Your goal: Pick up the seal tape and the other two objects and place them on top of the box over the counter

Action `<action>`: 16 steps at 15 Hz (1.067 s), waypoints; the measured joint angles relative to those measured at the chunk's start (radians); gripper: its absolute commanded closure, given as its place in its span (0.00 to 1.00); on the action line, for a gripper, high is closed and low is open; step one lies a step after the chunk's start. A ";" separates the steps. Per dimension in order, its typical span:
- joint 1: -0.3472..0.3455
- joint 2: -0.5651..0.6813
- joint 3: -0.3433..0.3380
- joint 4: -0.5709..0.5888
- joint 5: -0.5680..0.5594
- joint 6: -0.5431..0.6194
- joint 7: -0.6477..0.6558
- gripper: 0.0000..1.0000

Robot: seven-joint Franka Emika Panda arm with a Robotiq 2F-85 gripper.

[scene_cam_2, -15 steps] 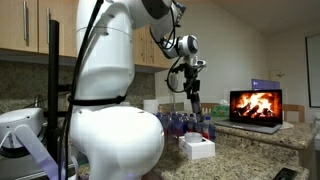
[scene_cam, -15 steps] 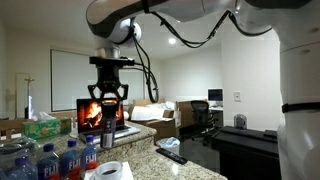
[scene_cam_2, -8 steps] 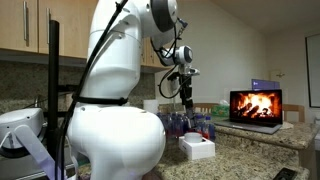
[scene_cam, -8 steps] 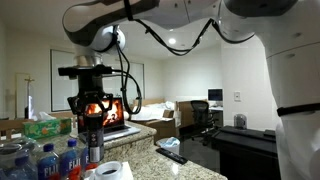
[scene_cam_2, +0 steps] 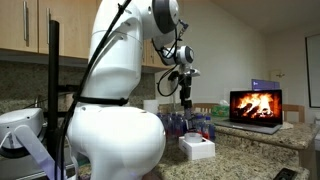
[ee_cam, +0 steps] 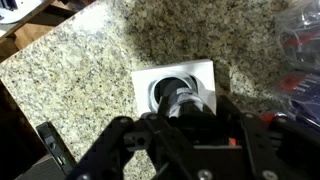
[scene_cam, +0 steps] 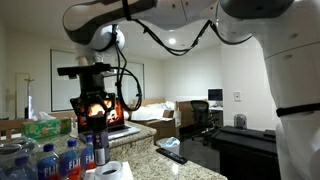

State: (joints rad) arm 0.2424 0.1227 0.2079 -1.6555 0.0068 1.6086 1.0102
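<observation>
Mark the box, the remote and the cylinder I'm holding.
box (ee_cam: 200, 72): wrist view, bare top-right corner.
remote (ee_cam: 50, 142): wrist view, middle of its body.
cylinder (ee_cam: 181, 98): wrist view, its lighter top end.

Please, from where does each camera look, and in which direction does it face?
An exterior view: behind the white base, facing the counter and the laptop; base, arm and gripper show.
An exterior view: low at the counter's edge, facing the laptop; arm overhead, gripper holding the dark cylinder.
Wrist view: on the wrist, looking down at the box; only the gripper shows.
Shared: all show the gripper; both exterior views show the laptop.
</observation>
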 measured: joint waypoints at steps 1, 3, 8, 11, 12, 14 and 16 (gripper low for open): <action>0.000 0.000 -0.002 0.000 0.007 -0.004 0.000 0.74; -0.001 0.001 -0.008 -0.001 0.019 -0.005 0.003 0.74; -0.003 0.001 -0.026 -0.024 0.032 -0.004 0.029 0.74; -0.003 0.004 -0.034 -0.039 0.040 -0.003 0.029 0.74; -0.003 0.005 -0.036 -0.041 0.044 -0.003 0.029 0.74; -0.003 0.008 -0.039 -0.045 0.047 -0.001 0.029 0.74; -0.003 0.009 -0.043 -0.050 0.048 0.005 0.029 0.74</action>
State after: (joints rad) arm 0.2392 0.1315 0.1648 -1.7053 0.0551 1.6137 1.0388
